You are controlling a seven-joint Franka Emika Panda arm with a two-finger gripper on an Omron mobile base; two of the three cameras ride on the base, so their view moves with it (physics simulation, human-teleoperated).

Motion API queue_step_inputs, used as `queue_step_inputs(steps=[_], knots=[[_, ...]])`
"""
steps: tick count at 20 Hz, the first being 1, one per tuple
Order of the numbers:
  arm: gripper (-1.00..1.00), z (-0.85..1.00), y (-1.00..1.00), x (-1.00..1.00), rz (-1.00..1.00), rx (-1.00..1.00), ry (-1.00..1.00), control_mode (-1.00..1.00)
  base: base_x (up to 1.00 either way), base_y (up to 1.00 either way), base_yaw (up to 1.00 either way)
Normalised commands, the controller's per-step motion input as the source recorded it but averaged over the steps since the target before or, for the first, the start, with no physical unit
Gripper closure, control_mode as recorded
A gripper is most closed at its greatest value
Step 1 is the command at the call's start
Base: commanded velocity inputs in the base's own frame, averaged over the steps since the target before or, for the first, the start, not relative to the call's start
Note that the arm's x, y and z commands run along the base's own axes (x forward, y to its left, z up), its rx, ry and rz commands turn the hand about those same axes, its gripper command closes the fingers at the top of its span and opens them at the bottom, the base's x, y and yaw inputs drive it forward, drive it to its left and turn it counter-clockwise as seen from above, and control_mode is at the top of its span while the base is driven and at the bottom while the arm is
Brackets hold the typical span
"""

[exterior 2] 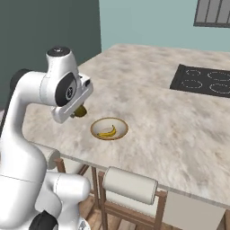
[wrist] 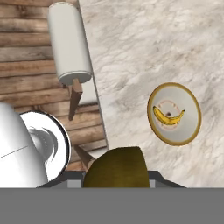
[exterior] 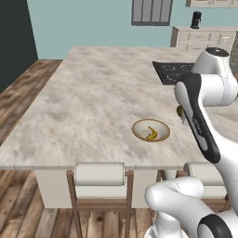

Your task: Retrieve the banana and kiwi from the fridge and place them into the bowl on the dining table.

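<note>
Marble-patterned surface [exterior: 93, 102] carries the bowl [exterior: 151, 130] near its front edge, with the banana [exterior: 151, 133] lying inside it. Just beside the bowl, above the surface's edge, the tool [wrist: 117, 175] holds the kiwi [wrist: 117, 168] between wide-apart fingers.

No readable text, labels, brands or numbers on anything visible.

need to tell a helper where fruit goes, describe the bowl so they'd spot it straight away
Start at the large marble-patterned dining table with the black cooktop at its far end. Near the table's front edge, just past the cream-cushioned chairs, sits the bowl. It is shallow and round with a tan-gold rim and pale inside, and a yellow banana lies in it.
</note>
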Motion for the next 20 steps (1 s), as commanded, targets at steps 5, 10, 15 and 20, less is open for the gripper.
queue_step_inputs(steps=[5, 10, 15, 20], knots=[[1.00, -0.56, 0.00, 0.29, -0.06, 0.00, 0.01, -1.00, 0.00, 0.00, 0.00], [1.00, -0.49, 0.00, 0.34, -0.06, 0.00, 0.00, -1.00, 0.00, 0.00, 0.00], [1.00, -0.35, 0.00, 0.51, -0.06, 0.00, 0.00, -1.00, 0.00, 0.00, 0.00], [1.00, -0.30, 0.00, 0.56, -0.06, 0.00, 0.00, -1.00, 0.00, 0.00, 0.00]])
